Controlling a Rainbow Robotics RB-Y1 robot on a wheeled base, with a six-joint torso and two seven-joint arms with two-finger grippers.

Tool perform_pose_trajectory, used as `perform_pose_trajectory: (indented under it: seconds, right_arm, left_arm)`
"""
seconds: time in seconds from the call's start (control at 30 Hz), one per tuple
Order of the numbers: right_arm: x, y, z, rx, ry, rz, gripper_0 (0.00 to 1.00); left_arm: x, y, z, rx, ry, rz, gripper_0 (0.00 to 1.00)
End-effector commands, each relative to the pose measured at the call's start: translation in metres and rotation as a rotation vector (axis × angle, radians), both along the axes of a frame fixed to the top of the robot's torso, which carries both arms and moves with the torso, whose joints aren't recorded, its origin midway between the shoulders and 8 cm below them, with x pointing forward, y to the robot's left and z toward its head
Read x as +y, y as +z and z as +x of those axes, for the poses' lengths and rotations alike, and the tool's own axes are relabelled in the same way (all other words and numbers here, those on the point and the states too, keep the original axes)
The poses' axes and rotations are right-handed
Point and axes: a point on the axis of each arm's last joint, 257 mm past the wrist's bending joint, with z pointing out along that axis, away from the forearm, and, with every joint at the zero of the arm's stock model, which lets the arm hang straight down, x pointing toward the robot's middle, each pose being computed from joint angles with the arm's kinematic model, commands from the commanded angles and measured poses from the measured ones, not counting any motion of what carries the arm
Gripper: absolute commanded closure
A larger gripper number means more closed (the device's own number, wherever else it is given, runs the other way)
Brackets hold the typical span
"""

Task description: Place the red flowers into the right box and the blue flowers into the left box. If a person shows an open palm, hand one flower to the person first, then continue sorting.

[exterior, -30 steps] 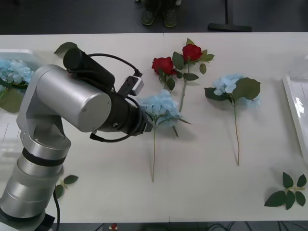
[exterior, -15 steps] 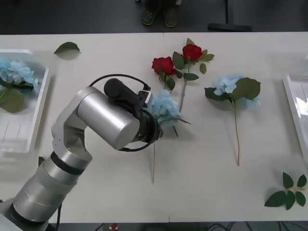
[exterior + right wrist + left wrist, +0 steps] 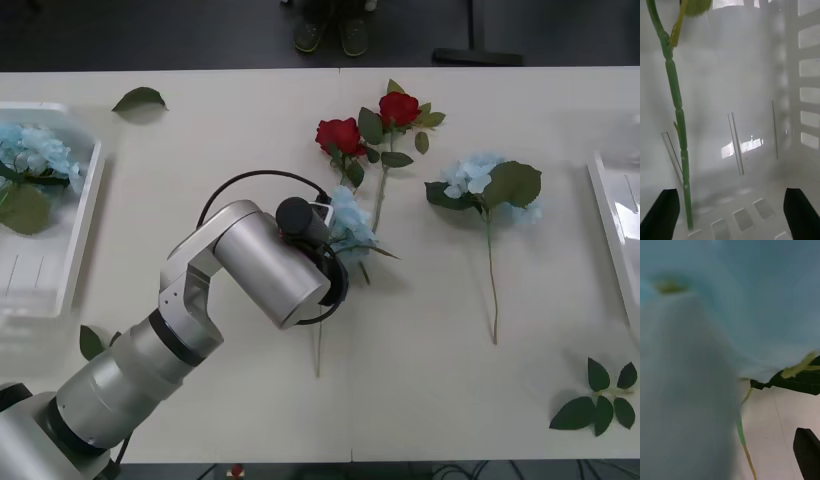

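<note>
A blue flower [image 3: 347, 222] lies at the table's centre, half covered by my left arm's wrist [image 3: 300, 225]. In the left wrist view its pale petals [image 3: 752, 315] press close against my left gripper [image 3: 730, 450], which is open, with one black finger [image 3: 807, 452] at the corner. Two red flowers [image 3: 340, 135] [image 3: 398, 107] lie just behind it. A second blue flower [image 3: 482, 180] lies to the right. The left box [image 3: 75, 255] holds another blue flower [image 3: 35, 150]. My right gripper [image 3: 732, 221] hangs open inside the right box [image 3: 608, 215], above a green stem [image 3: 675, 105].
A leaf sprig [image 3: 600, 395] lies at the front right. One loose leaf [image 3: 140, 98] is at the back left and another [image 3: 90, 342] is beside my left arm. The right box has slotted white walls [image 3: 807, 75].
My left arm has swung from beside the left box to the right and down onto the central blue flower. The flowers have not moved.
</note>
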Motion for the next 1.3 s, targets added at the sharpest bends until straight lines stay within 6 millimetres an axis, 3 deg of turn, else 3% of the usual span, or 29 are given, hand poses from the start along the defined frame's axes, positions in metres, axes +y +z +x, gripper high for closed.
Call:
perform_pose_trajectory:
  seconds: [0.03, 0.23, 0.4, 0.5, 0.57, 0.63, 0.67, 0.83, 1.0, 1.3]
  right_arm:
    - [-0.004, 0.03, 0.022, -0.053, 0.052, -0.035, 0.07]
    - [0.03, 0.048, 0.03, -0.053, 0.101, 0.072, 0.07]
    - [0.083, 0.094, 0.029, 0.006, 0.204, 0.163, 0.07]
    - [0.121, 0.124, 0.028, 0.0, 0.276, 0.236, 0.07]
    - [0.145, 0.143, 0.026, -0.009, 0.29, 0.285, 0.07]
    - [0.165, 0.153, 0.024, -0.013, 0.298, 0.33, 0.07]
    - [0.182, 0.158, 0.022, -0.016, 0.303, 0.366, 0.07]
    - [0.238, 0.152, 0.009, -0.019, 0.284, 0.498, 0.07]
    - [0.286, 0.128, -0.002, -0.063, 0.257, 0.592, 0.07]
    - [0.34, 0.062, -0.003, -0.086, 0.218, 0.618, 0.07]
  left_arm:
    - [-0.003, 0.011, 0.013, -0.037, -0.008, 0.014, 0.0]
    - [-0.002, 0.0, 0.015, -0.031, -0.006, 0.061, 0.0]
    - [-0.001, -0.004, 0.015, -0.029, -0.006, 0.079, 0.03]
    - [-0.003, -0.006, 0.014, -0.035, -0.015, 0.084, 0.2]
    - [-0.003, -0.006, 0.014, -0.043, -0.02, 0.091, 0.49]
    - [-0.003, -0.007, 0.014, -0.044, -0.023, 0.098, 0.61]
    - [-0.003, -0.008, 0.013, -0.042, -0.023, 0.099, 0.61]
    - [-0.003, -0.01, 0.012, -0.044, -0.027, 0.106, 0.71]
    - [-0.001, -0.01, 0.013, -0.047, -0.025, 0.114, 0.99]
    - [0.008, -0.005, 0.018, -0.054, -0.003, 0.122, 1.0]
